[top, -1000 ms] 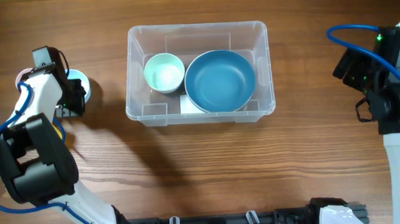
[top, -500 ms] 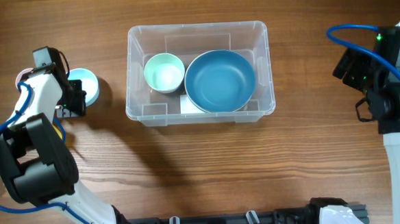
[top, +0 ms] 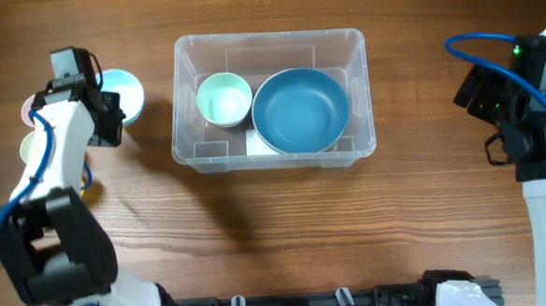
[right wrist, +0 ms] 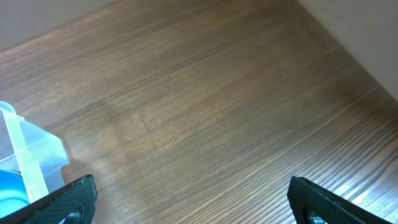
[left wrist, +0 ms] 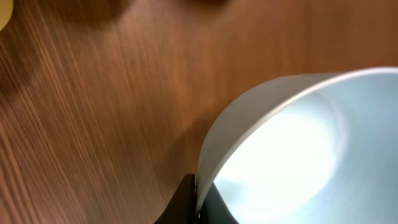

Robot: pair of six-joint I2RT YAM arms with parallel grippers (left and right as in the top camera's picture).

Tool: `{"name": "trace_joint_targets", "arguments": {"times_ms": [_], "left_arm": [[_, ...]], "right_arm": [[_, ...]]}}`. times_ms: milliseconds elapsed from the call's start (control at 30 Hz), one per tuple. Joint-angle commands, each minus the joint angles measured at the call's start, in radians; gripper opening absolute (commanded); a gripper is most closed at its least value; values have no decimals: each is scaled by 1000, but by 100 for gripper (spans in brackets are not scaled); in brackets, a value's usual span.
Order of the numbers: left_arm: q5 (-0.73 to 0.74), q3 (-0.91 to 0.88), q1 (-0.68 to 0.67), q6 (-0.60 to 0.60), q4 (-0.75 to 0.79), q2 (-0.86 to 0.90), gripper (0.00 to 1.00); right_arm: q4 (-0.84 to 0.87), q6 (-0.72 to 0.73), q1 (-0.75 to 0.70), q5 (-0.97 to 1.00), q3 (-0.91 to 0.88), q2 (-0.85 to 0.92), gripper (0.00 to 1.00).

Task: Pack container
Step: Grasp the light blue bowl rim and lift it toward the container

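Overhead, your container (top: 269,35) sits mid-table, clear plastic, rounded corners, rimmed edge, mint bowl (top: 223,99) and blue bowl (top: 300,110) inside, left gripper (left wrist: 196,200) clenched on rim of pale bowl (top: 128,93) left of it, right gripper (right wrist: 193,200) spread apart.

Clear container (top: 267,35), dark-blue bowl (top: 300,110), pale-blue bowl (top: 126,93), wood-grain table (top: 286,229)
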Motion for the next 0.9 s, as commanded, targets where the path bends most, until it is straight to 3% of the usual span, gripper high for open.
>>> {"name": "trace_joint_targets", "arguments": {"times_ms": [0, 167, 367, 533, 867], "left_arm": [[-33, 26, -33, 24, -3, -105, 4], [-34, 27, -69, 53, 3, -232, 4], [-1, 27, -206, 282, 87, -401, 4], [-1, 27, -350, 401, 174, -482, 4], [-2, 27, -503, 425, 212, -413, 5]], "right_arm": [[3, 14, -2, 19, 10, 10, 100], [3, 14, -2, 19, 10, 10, 100], [3, 13, -2, 19, 10, 10, 100], [3, 14, -2, 19, 10, 11, 99], [3, 14, -2, 19, 10, 11, 100]]}}
